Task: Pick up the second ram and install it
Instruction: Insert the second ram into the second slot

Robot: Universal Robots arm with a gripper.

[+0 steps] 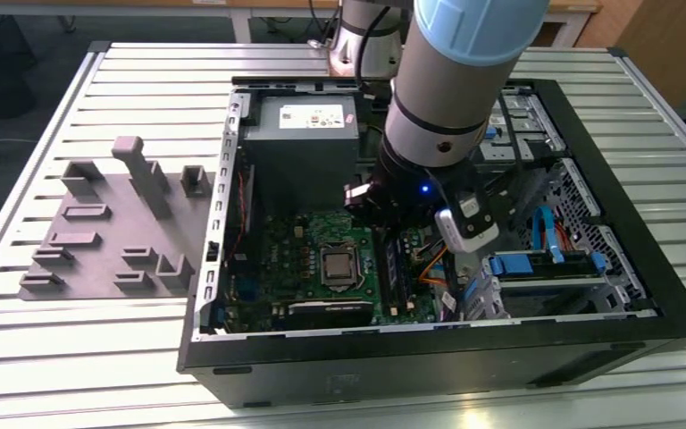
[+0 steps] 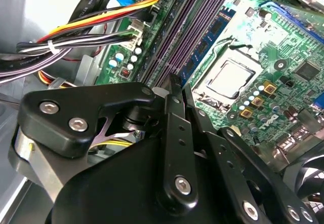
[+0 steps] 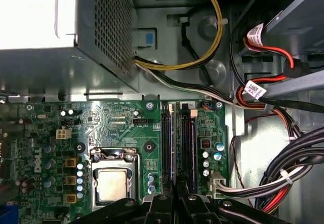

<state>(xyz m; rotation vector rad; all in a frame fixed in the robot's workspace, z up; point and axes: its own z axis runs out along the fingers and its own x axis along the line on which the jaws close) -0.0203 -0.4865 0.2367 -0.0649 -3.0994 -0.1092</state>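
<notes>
Exterior view: arm reaches into open PC case (image 1: 629, 295) on slatted surface (image 1: 33, 349); gripper (image 1: 381, 207) low over motherboard (image 1: 307, 259), by RAM slots (image 1: 397, 268).

Second wrist view: gripper (image 2: 174, 89) jaws drawn near-together on thin dark edge, prob. second ram (image 2: 174, 80); can't confirm grip. Long axis parallel to slots (image 2: 190, 31).

First wrist view: jaws over slots (image 3: 178, 143). Judged light, stiff, fragile; hold by long edges, mid-length.
</notes>
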